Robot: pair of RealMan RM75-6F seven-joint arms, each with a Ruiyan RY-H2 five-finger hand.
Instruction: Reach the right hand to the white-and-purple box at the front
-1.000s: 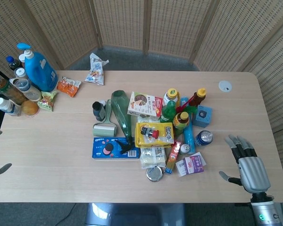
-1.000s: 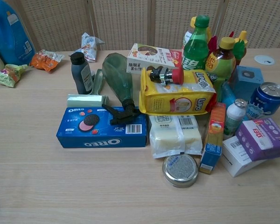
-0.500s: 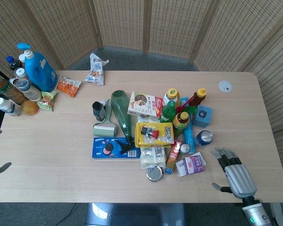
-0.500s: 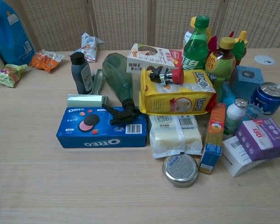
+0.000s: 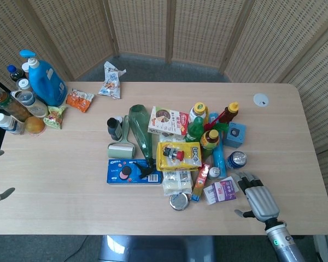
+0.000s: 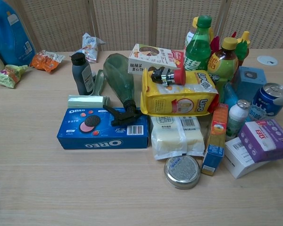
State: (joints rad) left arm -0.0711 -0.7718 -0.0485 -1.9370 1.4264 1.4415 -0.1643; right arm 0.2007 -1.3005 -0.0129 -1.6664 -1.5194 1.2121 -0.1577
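The white-and-purple box (image 5: 223, 190) lies on a white box at the front right of the clutter, just below the blue can (image 5: 236, 159). The right hand (image 5: 255, 197) hovers just right of the box, fingers spread, holding nothing.

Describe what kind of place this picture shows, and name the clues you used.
Probably a robot test room, not a home: a robot hand over a light wooden table, groceries like an Oreo box piled mid-table, and wicker screens closing it in.
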